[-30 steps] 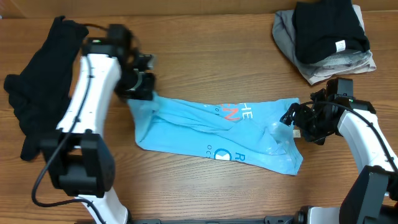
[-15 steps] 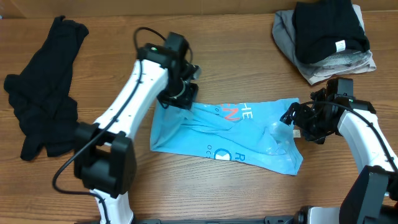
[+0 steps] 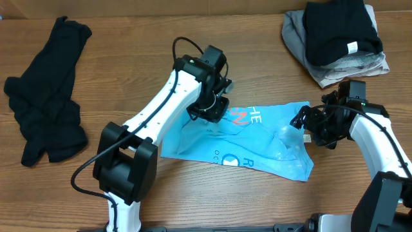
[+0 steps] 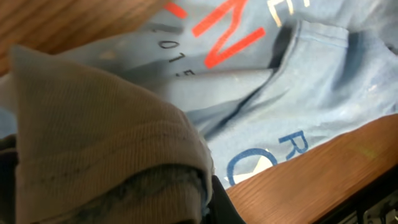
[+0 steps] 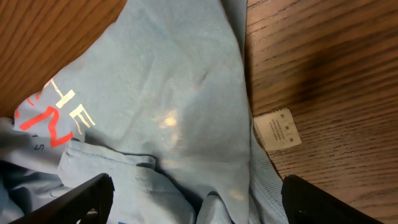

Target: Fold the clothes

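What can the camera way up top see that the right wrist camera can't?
Only the overhead view shows the crumpled black garment far left, the black and grey pile top right, and the left gripper pinching the shirt's edge. Only the right wrist view plainly shows the small white label, lying on the wood. Both show the light blue T-shirt and its red letters.

Within the last second the left gripper (image 3: 209,111) travelled from the left part of the table (image 3: 193,38) towards its middle, pulling the left end of the light blue T-shirt (image 3: 270,151) rightwards, so the shirt lay shorter than before.
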